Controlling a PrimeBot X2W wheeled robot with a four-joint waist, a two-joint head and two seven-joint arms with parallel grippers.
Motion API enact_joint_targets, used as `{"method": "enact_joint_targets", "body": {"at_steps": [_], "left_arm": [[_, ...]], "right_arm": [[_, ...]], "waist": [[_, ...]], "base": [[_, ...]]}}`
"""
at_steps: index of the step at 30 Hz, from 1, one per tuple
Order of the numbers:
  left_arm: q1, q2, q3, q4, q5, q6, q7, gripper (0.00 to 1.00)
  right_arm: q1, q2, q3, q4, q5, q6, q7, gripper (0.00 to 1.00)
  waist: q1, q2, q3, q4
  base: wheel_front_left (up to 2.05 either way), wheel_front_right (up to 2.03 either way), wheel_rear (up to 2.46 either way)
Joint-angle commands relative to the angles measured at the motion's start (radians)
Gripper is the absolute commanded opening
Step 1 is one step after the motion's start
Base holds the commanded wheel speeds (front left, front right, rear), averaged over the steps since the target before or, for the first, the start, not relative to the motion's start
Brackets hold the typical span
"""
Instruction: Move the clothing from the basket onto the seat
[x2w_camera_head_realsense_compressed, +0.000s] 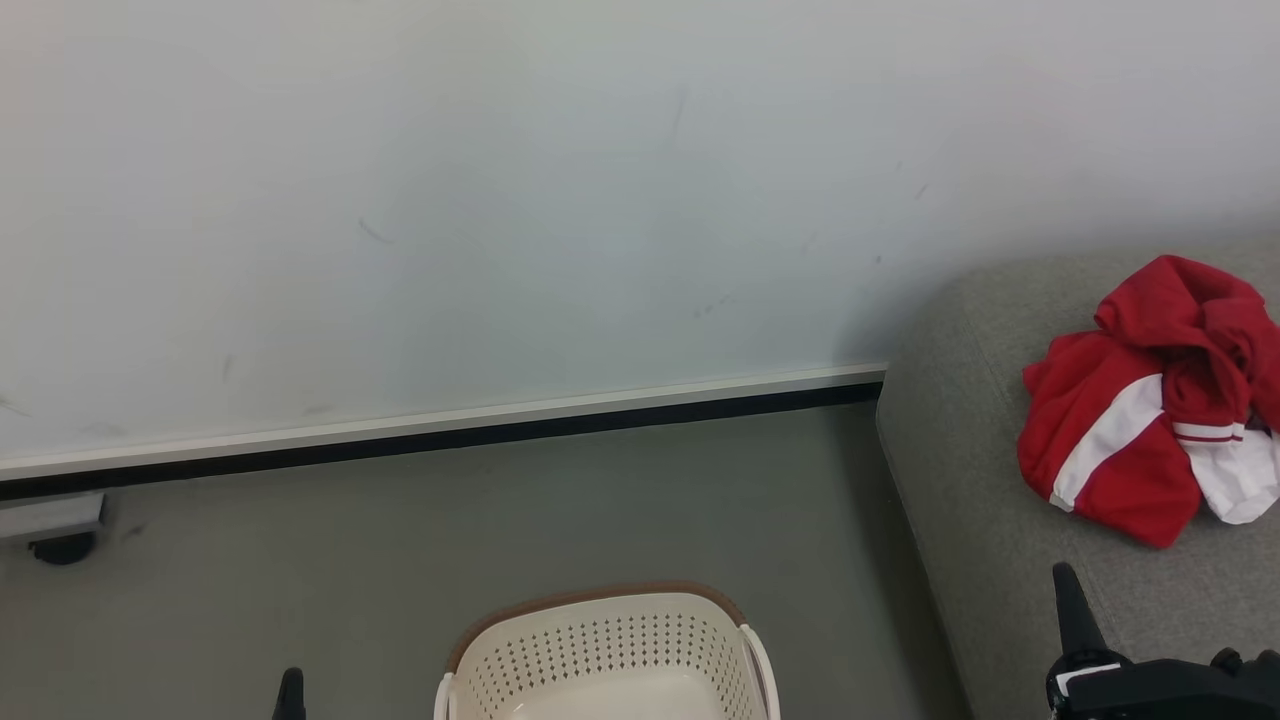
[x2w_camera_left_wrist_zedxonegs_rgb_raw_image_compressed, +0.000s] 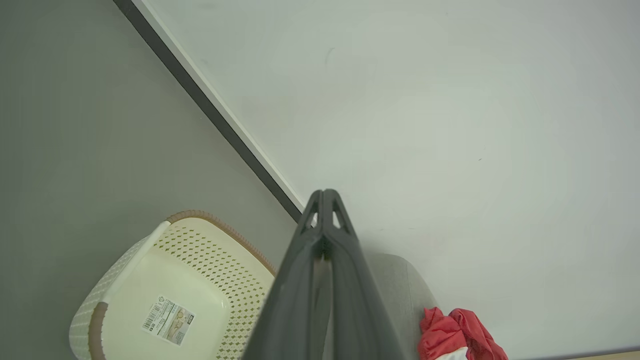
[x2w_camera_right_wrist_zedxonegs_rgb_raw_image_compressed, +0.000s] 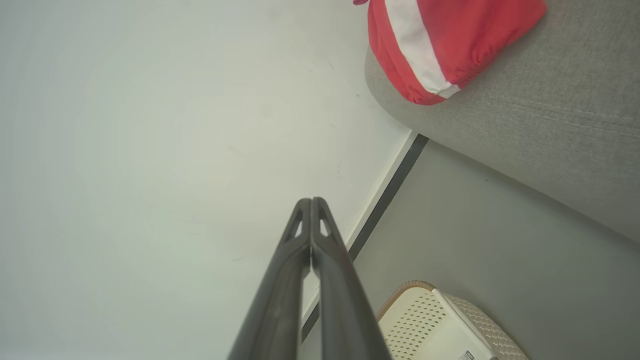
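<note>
Lying on the seat (x2w_camera_head_realsense_compressed: 975, 480), clothing (x2w_camera_head_realsense_compressed: 1125, 445) sits apart from the basket (x2w_camera_head_realsense_compressed: 600, 640) on floor (x2w_camera_head_realsense_compressed: 650, 500).

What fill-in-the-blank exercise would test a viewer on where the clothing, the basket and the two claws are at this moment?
1. The red clothing, with its broad ____ stripe, lies on the grey seat.
2. The cream-white basket stands on the ____.
3. The left claw and the right claw are both ____, holding nothing.
Missing words: white; floor; shut.
</note>
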Motion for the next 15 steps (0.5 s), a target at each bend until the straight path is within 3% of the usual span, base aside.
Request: {"method": "enact_joint_targets", "body": {"at_steps": [1, 15], "left_arm": [[-0.028, 0.006, 0.005, 0.0, -0.031, -0.009, 0.006, 0.0], [-0.065, 0.006, 0.006, 0.027, -0.163, -0.02, 0.034, 0.0]], "right_arm": [[-0.019, 0.002, -0.01, -0.004, 0.029, 0.0, 0.008, 0.0], [-0.042, 0.011, -0.055, 0.014, 0.158, 0.0, 0.049, 0.0]], "waist": [[-0.0001, 0.0, 0.002, 0.001], [-0.0001, 0.0, 0.013, 0.009]], "base": [[0.0, 0.0, 0.0], [0.0, 0.0, 0.0]]}}
